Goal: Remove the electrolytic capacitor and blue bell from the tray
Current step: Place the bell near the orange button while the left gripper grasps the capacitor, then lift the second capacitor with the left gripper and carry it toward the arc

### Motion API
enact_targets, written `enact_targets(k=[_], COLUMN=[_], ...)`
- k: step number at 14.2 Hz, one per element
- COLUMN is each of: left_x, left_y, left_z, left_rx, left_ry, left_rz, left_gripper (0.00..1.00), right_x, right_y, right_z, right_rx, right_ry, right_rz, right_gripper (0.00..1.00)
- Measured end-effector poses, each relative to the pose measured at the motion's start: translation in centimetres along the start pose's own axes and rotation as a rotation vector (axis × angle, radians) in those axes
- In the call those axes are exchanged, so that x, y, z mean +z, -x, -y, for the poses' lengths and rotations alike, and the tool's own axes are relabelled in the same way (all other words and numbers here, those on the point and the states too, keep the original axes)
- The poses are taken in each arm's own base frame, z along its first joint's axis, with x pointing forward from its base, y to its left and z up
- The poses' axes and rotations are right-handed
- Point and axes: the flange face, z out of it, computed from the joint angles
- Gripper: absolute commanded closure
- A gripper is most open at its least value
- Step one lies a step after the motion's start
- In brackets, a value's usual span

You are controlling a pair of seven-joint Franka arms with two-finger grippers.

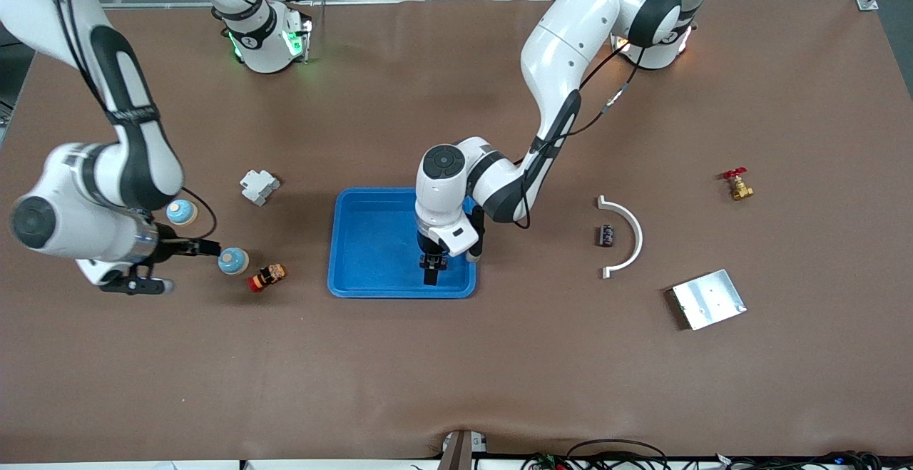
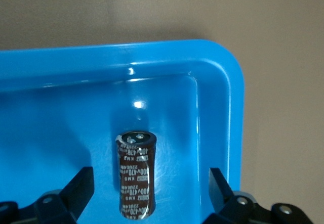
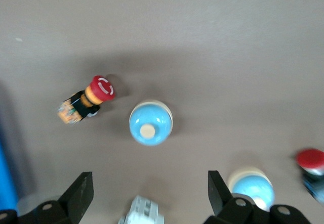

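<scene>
Two round light-blue bells with cream tops (image 1: 233,261) already sit on the brown mat toward the right arm's end, and the right gripper (image 3: 147,196) hangs spread and empty over them. Moving along, the bright blue plastic tray (image 1: 371,242) holds a dark brown electrolytic capacitor (image 2: 135,173) lying near one corner, the left gripper (image 2: 147,196) open astride it. Looks light, rigid, slick-sleeved, so pinch mid-body. Print reads roughly "400V 470" and maybe "KMQ".

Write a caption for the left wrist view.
Open left gripper poised around an electrolytic capacitor lying in the blue tray.
</scene>
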Motion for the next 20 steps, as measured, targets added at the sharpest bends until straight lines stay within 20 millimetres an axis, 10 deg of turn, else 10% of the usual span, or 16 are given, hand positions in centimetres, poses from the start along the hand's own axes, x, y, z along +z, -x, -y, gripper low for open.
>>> enact_targets(k=[3, 6, 12, 20], left_x=[0.5, 0.6, 0.3, -6.1], left_y=[-0.1, 0.1, 0.3, 1.0], left_z=[0.2, 0.3, 0.2, -1.2], left_rx=[0.022, 0.067, 0.143, 0.469], left_ry=[0.006, 0.009, 0.007, -0.118], left_rz=[0.005, 0.008, 0.005, -0.055], left_gripper=[0.13, 1.0, 1.0, 1.0], right_x=[-7.5, -14.2, -25.2, -25.4], right_y=[2.5, 6.4, 11.1, 10.4], right_z=[-0.5, -2.0, -0.5, 0.8], right_rx=[0.008, 0.033, 0.009, 0.075], right_ry=[0.0, 0.008, 0.076, 0.079], right_rz=[-0.008, -0.028, -0.091, -0.127], right_gripper=[0.0, 0.0, 0.0, 0.0])
